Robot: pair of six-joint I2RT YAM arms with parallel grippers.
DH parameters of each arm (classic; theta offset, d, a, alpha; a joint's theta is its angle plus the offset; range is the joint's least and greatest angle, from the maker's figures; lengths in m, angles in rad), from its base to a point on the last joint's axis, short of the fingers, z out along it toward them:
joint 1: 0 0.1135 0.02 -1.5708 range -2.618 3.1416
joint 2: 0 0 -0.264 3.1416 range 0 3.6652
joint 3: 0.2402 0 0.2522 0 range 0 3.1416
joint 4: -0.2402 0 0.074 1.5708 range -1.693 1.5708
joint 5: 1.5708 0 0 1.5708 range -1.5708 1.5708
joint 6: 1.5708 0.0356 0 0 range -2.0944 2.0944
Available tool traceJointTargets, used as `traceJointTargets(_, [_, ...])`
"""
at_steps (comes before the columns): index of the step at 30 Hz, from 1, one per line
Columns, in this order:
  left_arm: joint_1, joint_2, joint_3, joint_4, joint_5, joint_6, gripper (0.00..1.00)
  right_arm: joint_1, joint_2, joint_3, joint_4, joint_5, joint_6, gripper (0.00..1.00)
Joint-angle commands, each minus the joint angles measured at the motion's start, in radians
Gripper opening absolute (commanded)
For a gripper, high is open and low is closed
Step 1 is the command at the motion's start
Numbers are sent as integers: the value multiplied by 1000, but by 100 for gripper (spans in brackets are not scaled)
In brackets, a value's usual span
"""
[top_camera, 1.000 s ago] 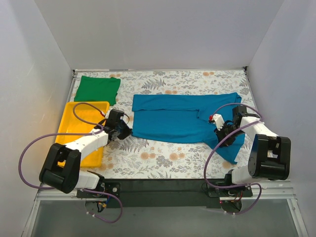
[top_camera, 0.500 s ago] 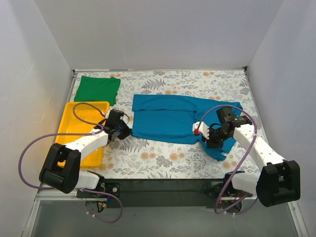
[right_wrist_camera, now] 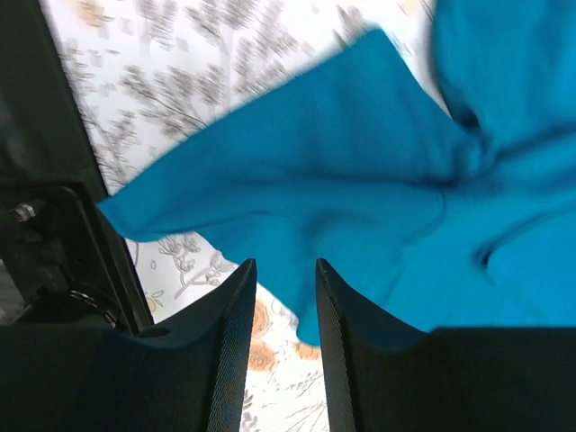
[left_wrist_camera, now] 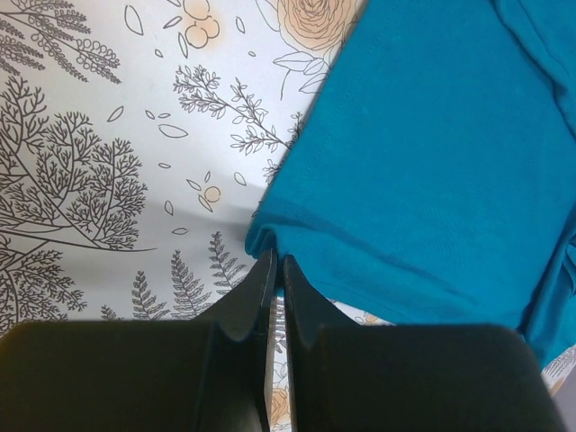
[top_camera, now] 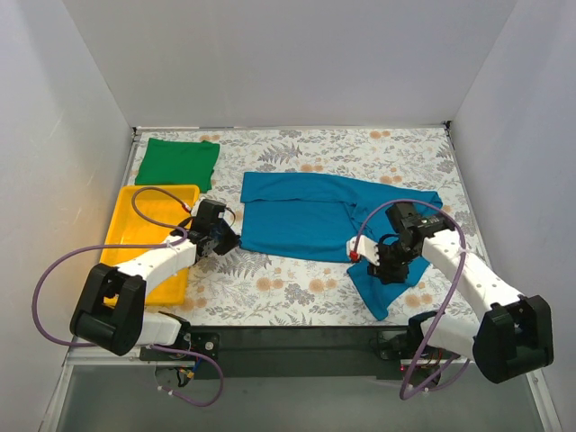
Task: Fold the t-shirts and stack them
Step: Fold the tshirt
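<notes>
The teal-blue t-shirt (top_camera: 297,216) lies in the middle of the counter (top_camera: 297,288), its right part bent down toward the lower right. The left fingers (left_wrist_camera: 256,288) are pressed together on its lower left corner. The right fingers (right_wrist_camera: 236,306) stand narrow, empty, above the blue cloth. The green t-shirt (top_camera: 177,163) lies folded at the upper left, just above the yellow tray (top_camera: 121,236).

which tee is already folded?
The green t-shirt: a neat compact rectangle in the far left corner, beyond the yellow tray. The teal t-shirt lies spread wide across the middle of the table, rumpled at its right end.
</notes>
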Motion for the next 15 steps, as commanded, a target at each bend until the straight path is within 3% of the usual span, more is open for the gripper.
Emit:
traceJointTargets(1, [4,-38,4,-11,-17,15,0,-147,1,7,20,44,57,38])
traceJointTargets(5, [4,-40,0,-6,-19,18,0,-360,67,16,136,113,118,34])
traceJointTargets(7, [5,-40,-3,3,-16,18,0,-541,136,65,181,64,176,34])
traceJointTargets(10, [4,-29,-6,11,-12,20,0,-665,240,166,253,-11,296,39])
traceJointTargets(15, [5,-23,-10,20,-20,29,0,-692,374,261,487,-10,581,44])
